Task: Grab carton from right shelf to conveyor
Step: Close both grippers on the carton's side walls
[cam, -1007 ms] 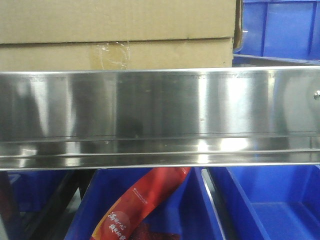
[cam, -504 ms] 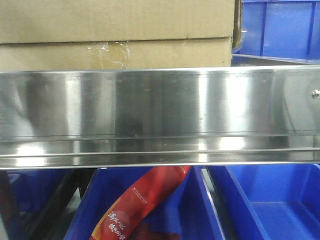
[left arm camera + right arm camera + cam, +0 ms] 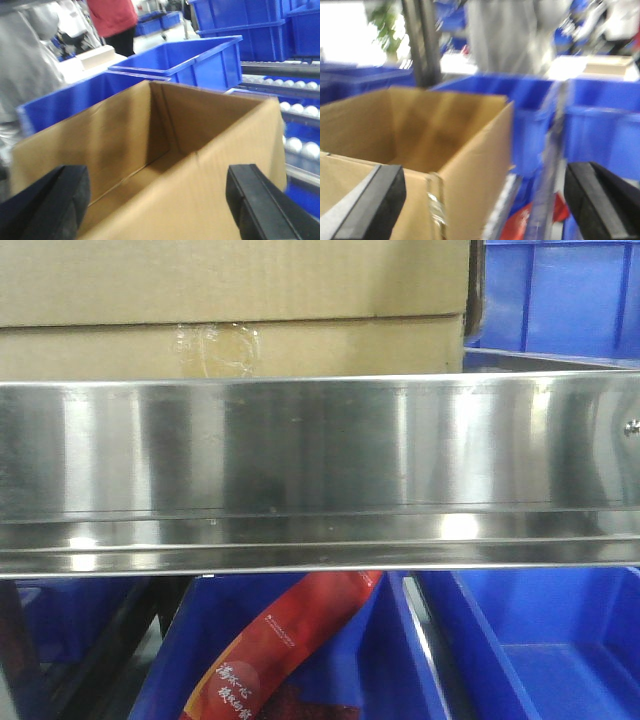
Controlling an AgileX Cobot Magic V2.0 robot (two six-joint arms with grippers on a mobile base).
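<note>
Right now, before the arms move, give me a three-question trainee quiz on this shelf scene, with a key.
1. True or false: the carton is taped shut on top.
2. In the front view, what lies in the blue bin below the shelf rail?
A. a red packet
B. a glass bottle
C. a second carton
3. Fill the gap: the left tool and the right tool both stand ____ (open or shut).

Key
1. False: both wrist views look into its open top.
2. A
3. open
</note>
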